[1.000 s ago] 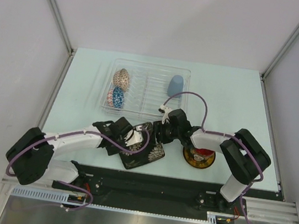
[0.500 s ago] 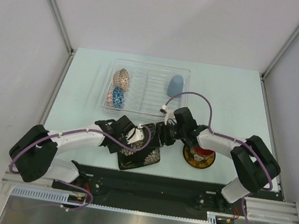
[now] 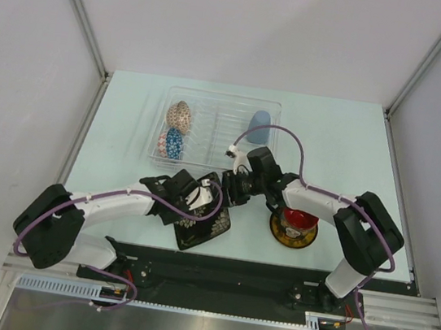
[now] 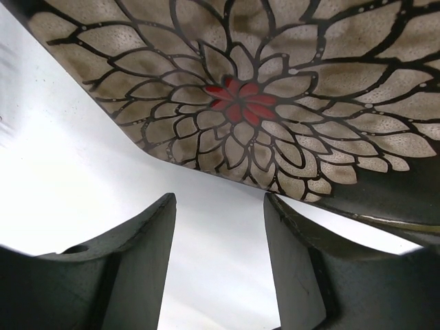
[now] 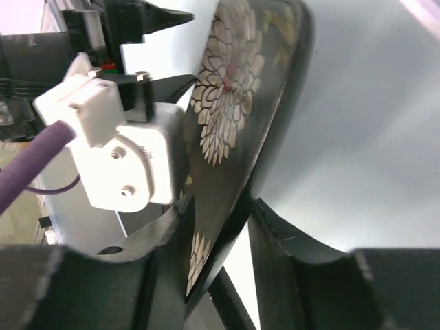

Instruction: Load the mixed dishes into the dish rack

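The black square floral plate (image 3: 205, 219) is tilted up slightly near the table's front. My right gripper (image 3: 229, 189) is shut on its far rim; the right wrist view shows the rim pinched between my fingers (image 5: 220, 206). My left gripper (image 3: 197, 198) is open just beside the plate's face (image 4: 275, 82), with nothing between its jaws (image 4: 220, 199). The clear dish rack (image 3: 215, 158) holds the beige lattice bowl (image 3: 180, 116), the small blue saucer (image 3: 174, 143) and the pale blue cup (image 3: 260, 124). The dark mug with red inside (image 3: 298, 219) stands on the yellow saucer (image 3: 291, 237).
The mug and saucer sit right of the plate, under my right arm. Grey walls and metal rails close off the table at the left, right and back. A black strip runs along the near edge.
The plate has risen from nearly flat to slightly tilted. My right gripper has moved up with it. My left gripper has stayed by the plate, open.
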### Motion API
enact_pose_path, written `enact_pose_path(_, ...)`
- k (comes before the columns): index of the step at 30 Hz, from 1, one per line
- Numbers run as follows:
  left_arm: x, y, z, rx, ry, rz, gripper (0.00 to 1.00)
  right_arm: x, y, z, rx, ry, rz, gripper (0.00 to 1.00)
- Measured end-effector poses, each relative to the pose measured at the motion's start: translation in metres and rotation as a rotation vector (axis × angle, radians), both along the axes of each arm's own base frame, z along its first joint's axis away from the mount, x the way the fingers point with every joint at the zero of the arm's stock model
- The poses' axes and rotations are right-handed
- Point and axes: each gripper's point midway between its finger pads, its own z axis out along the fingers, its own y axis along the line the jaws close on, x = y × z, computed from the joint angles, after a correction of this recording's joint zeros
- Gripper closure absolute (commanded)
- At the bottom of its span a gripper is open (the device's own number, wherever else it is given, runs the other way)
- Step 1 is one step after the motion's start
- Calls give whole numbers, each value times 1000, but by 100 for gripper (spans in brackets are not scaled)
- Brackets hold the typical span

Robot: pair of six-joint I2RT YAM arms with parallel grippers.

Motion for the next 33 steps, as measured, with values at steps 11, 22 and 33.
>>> enact_pose_path(11,-7,8,3,19,14,14,42,17,-11,-22,-114,9,-104,100)
enact_pose_path(22,-2,7,13,-2,-30,28,43,17,-12,-22,-123,6,-107,100)
enact_pose_path(33,85,2,232,-369,-441,222,37,-2,-20,13,-161,-84,10,100)
